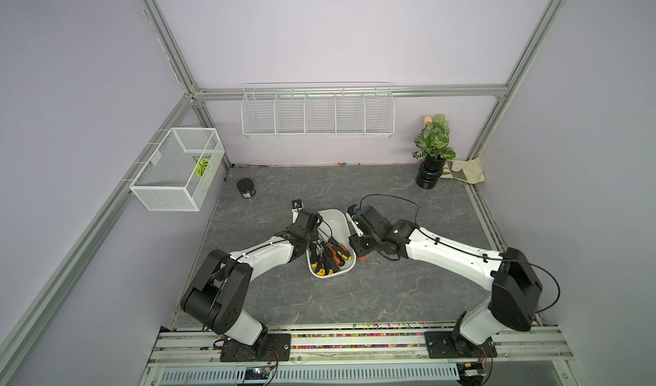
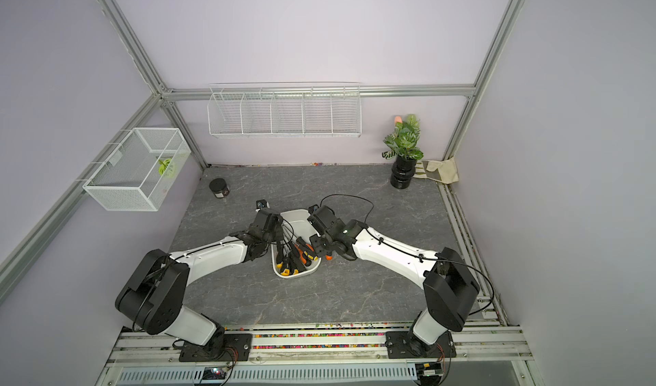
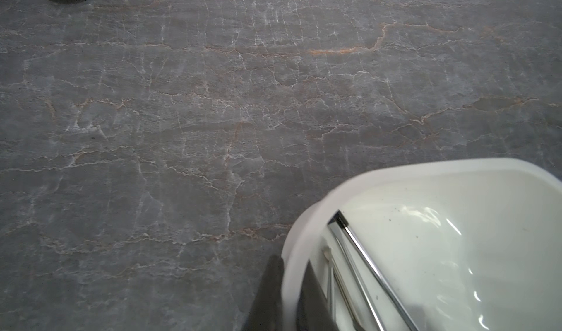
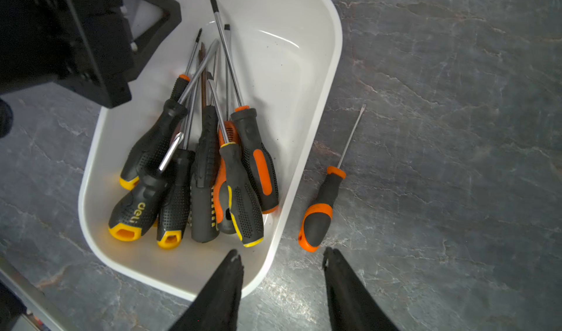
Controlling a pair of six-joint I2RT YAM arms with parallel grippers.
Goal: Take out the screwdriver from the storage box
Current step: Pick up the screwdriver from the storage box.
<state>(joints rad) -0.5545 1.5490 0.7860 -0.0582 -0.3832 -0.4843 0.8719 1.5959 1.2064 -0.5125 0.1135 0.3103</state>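
Storage box (image 4: 328,80): rim is pinched by left gripper (image 3: 290,271), whose fingers (image 3: 267,293) are cut off at frame edge. Right gripper (image 4: 282,261): jaws are spread, empty. Orange-black screwdriver (image 4: 322,210): laid on tabletop (image 4: 456,131) just beyond them, beside box.

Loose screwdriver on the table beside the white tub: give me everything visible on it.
The loose screwdriver has a dark grey rubbery-looking handle with orange collar and orange butt, plus a thin bright steel shaft, tip seemingly flat. It lies flat on the grey marbled tabletop, roughly parallel to the storage box wall and apart from it. The open right gripper hangs just beyond its butt, not touching.
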